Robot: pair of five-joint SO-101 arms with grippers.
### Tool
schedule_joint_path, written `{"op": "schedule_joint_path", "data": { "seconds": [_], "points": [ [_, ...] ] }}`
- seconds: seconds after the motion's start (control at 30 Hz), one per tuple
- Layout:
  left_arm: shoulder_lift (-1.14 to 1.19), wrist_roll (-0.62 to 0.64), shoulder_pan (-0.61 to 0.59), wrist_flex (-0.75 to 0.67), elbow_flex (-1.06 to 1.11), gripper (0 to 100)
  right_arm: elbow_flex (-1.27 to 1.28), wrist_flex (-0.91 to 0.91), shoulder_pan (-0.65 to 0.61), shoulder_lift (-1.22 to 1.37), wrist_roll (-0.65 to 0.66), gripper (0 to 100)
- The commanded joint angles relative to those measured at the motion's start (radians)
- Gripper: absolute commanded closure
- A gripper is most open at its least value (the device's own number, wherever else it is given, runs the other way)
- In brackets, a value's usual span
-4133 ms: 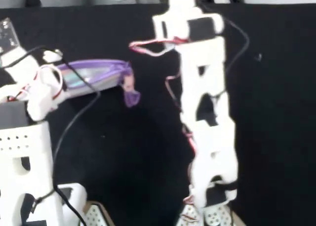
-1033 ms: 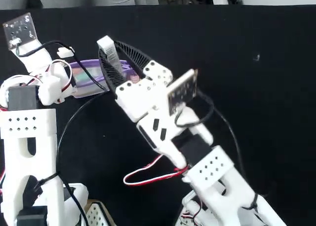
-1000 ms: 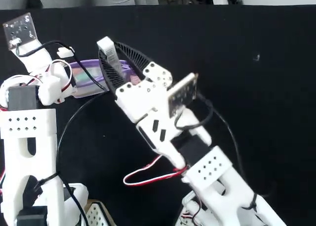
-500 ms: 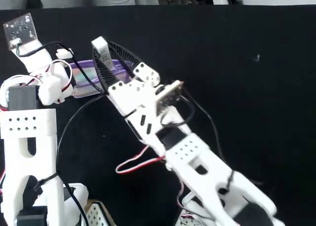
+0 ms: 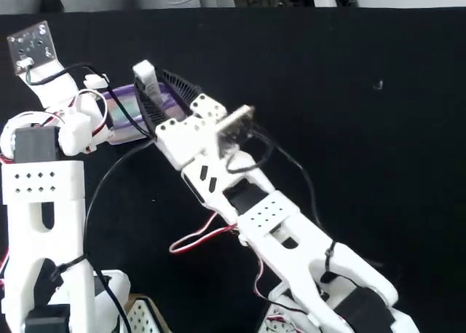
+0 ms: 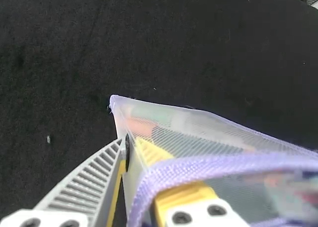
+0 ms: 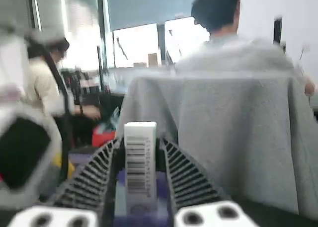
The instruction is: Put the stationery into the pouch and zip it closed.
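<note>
**At the pouch's open end: eraser closing in**

Left jaws are clamping the purple mesh pouch (image 5: pixel 125 123) by its rim over the black bench (image 5: pixel 378 129), with coloured stationery showing through the mesh. Right jaws are gripping a white barcoded eraser (image 5: pixel 145 79) upright, its lower end at the pouch's purple edge; whether it is inside cannot be told. Compared with half a second ago, the right arm (image 5: pixel 277 224) is leaning further toward the left arm (image 5: pixel 40 194). Four seconds ago it was standing upright at the back, well apart from the pouch.
</note>
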Motion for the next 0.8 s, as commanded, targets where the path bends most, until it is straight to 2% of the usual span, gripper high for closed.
{"op": "schedule_joint_path", "data": {
  "seconds": [0.0,0.13,0.27,0.33,0.63,0.77],
  "points": [
    [-0.049,-0.005,0.008,-0.003,0.041,97,-0.028,0.072,0.02,0.015,-0.003,98.2],
    [-0.118,-0.003,0.008,-0.008,0.07,97,-0.027,0.075,0.018,0.015,-0.006,95.5],
    [-0.147,-0.003,0.008,-0.009,0.087,97,-0.027,0.075,0.015,0.015,-0.002,78.6],
    [-0.147,-0.003,0.008,-0.009,0.085,97,-0.027,0.077,0.002,0.007,0.0,73.9],
    [-0.146,0.0,-0.045,-0.011,0.087,97,-0.025,0.077,0.003,-0.054,0.0,74.7],
    [-0.146,0.002,-0.056,-0.011,0.085,97,-0.05,0.218,0.044,-0.193,0.0,74.7]
  ]
}}
